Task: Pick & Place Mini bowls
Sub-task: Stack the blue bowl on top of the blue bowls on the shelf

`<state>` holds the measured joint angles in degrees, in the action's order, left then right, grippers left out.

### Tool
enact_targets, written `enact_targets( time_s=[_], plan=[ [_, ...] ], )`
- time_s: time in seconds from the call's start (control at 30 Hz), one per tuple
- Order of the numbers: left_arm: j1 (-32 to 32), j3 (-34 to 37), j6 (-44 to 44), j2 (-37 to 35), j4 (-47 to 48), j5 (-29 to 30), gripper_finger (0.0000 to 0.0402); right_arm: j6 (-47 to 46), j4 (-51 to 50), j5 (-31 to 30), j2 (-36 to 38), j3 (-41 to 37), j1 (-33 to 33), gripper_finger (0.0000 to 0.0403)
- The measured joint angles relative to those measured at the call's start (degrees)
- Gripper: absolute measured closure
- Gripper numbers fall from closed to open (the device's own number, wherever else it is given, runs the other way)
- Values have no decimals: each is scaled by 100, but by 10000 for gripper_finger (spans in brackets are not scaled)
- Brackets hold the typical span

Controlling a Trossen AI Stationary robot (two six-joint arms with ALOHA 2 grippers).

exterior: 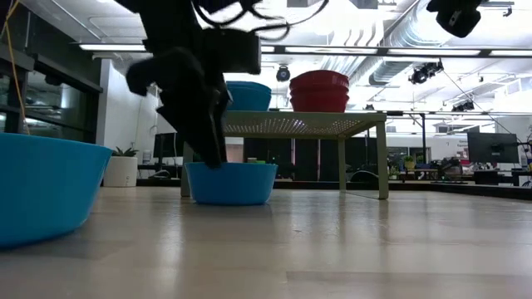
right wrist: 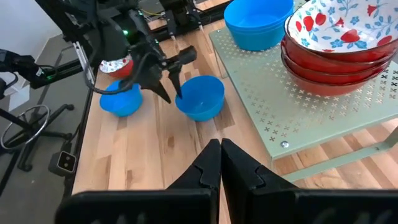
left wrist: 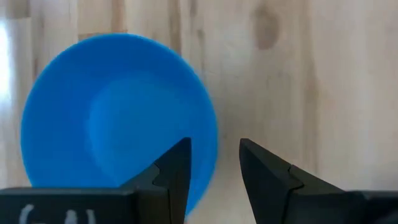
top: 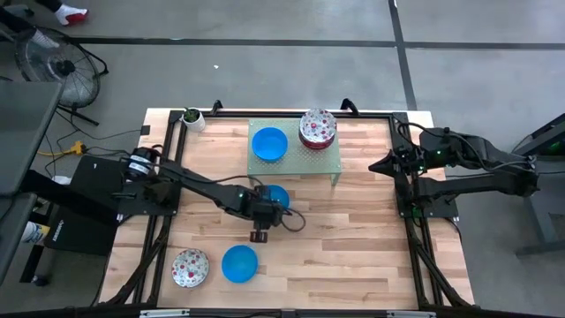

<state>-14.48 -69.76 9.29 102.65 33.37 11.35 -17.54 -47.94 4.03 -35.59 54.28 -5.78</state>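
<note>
The wooden table [top: 353,238] carries a green perforated stand [top: 322,163] beyond the left gripper [top: 262,221] — a blue bowl [top: 276,196] at its fingers, two stacks of bowls [top: 214,265] behind.

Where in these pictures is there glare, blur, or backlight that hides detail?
Low view: ceiling lights backlight the left end effector, a blurred dark shape; the near blue bowl is soft. Left wrist view: glare whitens the table at one edge. High view: even light, sharp.
</note>
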Motion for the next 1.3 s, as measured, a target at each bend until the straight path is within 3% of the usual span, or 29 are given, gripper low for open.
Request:
enact_targets(
  time_s=[0.3,0.57,1.0,1.3],
  plan=[
    [287,2,-301,217,17,-487,270,105,-64,0,0,0,0,402],
    [297,2,-364,223,109,-509,274,107,-109,0,0,0,0,402],
    [295,2,-415,223,113,-518,390,151,-120,0,0,0,0,402],
    [284,0,-313,221,91,-578,398,151,-120,25,0,0,0,402]
  ],
)
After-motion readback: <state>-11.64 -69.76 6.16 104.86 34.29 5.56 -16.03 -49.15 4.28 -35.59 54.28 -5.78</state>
